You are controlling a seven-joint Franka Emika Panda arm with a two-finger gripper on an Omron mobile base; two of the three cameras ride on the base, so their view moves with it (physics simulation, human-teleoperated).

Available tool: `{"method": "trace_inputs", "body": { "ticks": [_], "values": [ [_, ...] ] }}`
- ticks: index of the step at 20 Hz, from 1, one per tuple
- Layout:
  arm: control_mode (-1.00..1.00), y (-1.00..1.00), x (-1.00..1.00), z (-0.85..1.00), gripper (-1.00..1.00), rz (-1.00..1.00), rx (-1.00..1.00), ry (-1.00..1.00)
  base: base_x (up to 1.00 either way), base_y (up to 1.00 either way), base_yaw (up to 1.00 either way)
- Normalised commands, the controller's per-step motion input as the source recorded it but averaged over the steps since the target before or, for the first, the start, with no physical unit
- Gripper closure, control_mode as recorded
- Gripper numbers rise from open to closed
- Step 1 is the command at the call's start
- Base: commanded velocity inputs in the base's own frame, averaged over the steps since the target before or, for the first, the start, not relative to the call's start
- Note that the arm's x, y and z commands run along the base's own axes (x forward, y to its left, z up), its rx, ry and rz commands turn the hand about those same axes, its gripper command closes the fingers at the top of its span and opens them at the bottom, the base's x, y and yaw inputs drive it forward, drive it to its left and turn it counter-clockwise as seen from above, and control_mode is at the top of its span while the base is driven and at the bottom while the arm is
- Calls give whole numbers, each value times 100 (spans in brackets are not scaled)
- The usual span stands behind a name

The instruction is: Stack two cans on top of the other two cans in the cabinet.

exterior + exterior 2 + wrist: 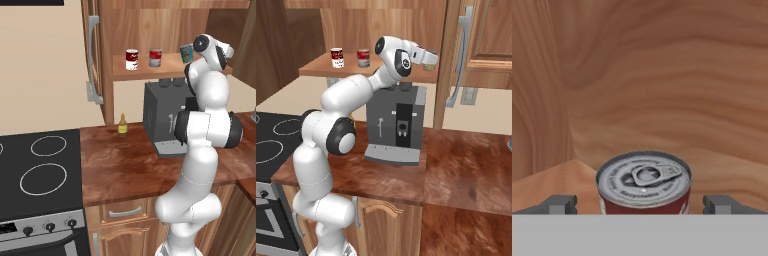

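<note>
The cabinet's wooden shelf (150,73) carries a dark red can with a white label (131,59) (337,57) at the left. Beside it stands a red-over-grey can (155,57) (363,57). A teal can (186,52) peeks out beside my wrist. My gripper (228,51) (430,57) reaches to the shelf's right end, where a can (430,64) sits under its tip. In the hand view a can with a silver pull-tab lid and dark red side (643,180) stands between my gripper's (642,204) open fingers (559,204), with a gap on each side.
A dark coffee machine (162,117) (396,125) stands on the wooden counter (125,170) right under the shelf. A small yellow bottle (122,125) is left of it, and a black stove (40,170) beyond that. The open cabinet doors have grey bar handles (92,55) (458,65).
</note>
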Motion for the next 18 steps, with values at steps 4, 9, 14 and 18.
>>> {"method": "trace_inputs", "body": {
  "ticks": [4,9,14,18],
  "values": [
    [-100,0,13,0,-100,0,0,0,0,0,0],
    [-100,0,11,0,-100,0,0,0,0,0,0],
    [-100,0,0,0,-100,0,0,0,0,0,0],
    [-100,0,0,0,-100,0,0,0,0,0,0]
  ]
}}
